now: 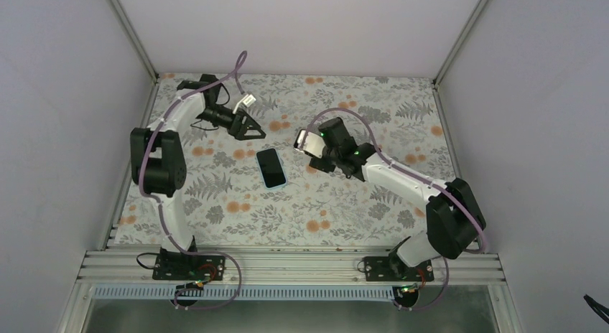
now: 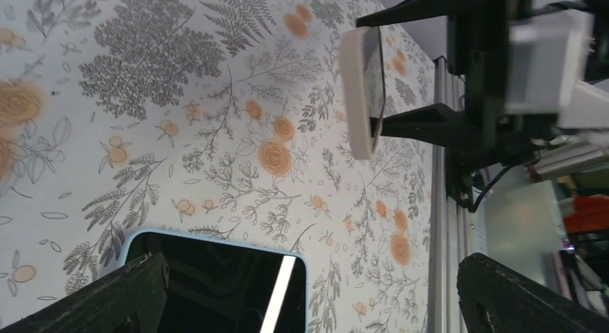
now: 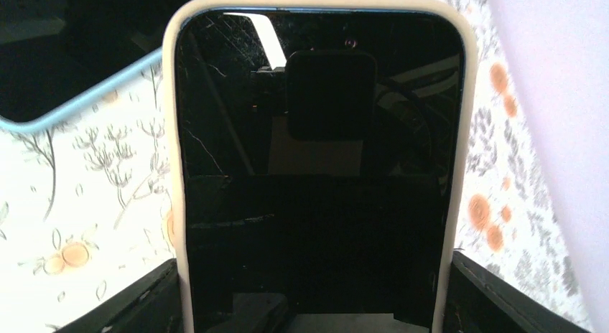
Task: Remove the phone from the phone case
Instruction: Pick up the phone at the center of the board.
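The right end effector [image 1: 314, 146] pinches a cream phone case [image 1: 307, 141] by its long sides, holding it tilted above the table [image 1: 373, 204]. The case's face looks glossy black, and I can't say whether it is hollow. A blue-rimmed phone [image 1: 271, 167] lies flat, screen up, on the table just beside it, between the arms. The left end effector [image 1: 251, 126] hangs spread near the phone's far end, apart from it.

My left arm [image 1: 159, 164] reaches to the far side, left pincer [image 1: 250, 130] spread wide. My right arm [image 1: 402, 177] bends inward, right pincer [image 1: 312, 144] clamped on the phone case [image 3: 176, 168].
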Controlling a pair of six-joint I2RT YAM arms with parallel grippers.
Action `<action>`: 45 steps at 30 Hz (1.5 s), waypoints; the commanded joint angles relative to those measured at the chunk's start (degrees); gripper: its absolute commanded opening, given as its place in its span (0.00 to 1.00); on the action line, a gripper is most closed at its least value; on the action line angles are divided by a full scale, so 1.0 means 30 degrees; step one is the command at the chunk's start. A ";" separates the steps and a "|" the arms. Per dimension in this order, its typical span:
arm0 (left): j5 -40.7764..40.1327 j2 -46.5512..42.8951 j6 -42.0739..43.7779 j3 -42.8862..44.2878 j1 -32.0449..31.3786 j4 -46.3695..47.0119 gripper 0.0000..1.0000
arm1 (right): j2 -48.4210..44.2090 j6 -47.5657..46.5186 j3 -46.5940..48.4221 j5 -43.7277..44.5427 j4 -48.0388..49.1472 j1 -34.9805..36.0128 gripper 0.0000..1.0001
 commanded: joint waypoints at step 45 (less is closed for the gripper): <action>0.0846 0.1774 0.2158 0.2227 -0.1157 -0.4030 0.02 | 0.4989 -0.1900 0.6057 0.2197 0.3236 0.4275 0.74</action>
